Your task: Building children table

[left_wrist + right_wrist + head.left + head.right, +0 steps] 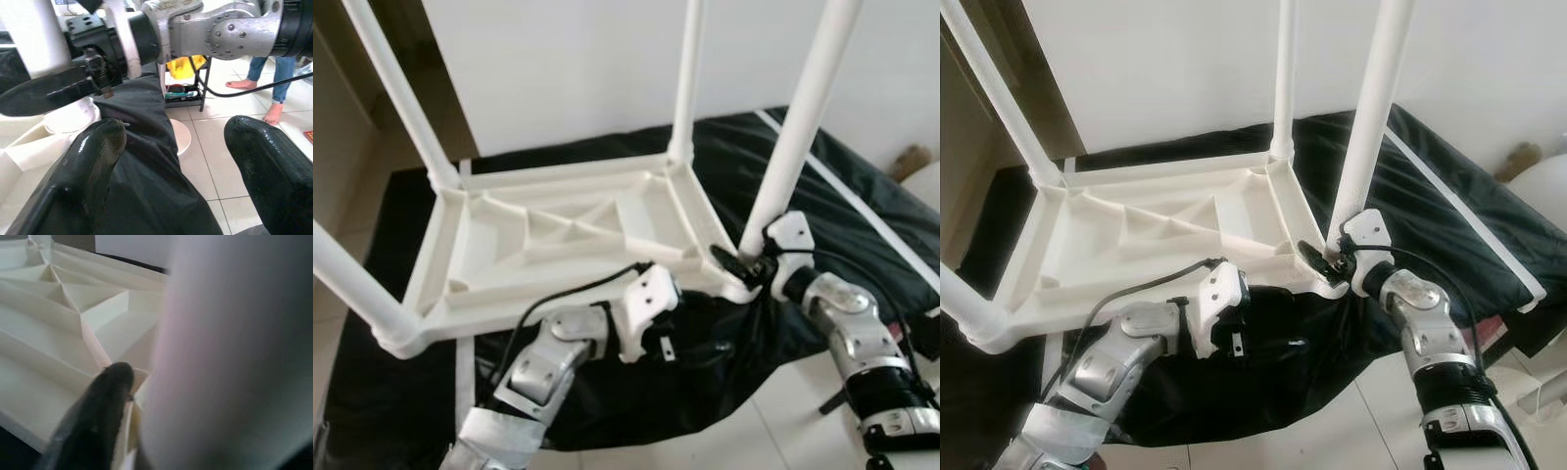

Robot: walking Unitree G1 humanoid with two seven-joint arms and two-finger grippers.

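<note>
Right gripper (744, 266) is open at the near-right white plastic tube leg (798, 127) of the upturned white plastic table (558, 245), while the left gripper (171, 161) sits open over the black tarp (146, 147).

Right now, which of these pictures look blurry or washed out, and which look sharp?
Right wrist view: the table leg is a soft, out-of-focus white mass beside a blurred black finger. Left wrist view: crisp, with glare on the glossy fingers. Both eye views: slightly soft, the white wall bright and washed out.

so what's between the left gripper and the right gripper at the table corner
Black sheet and the white table's near rim lie between the left gripper and right gripper, in the left eye view.
</note>
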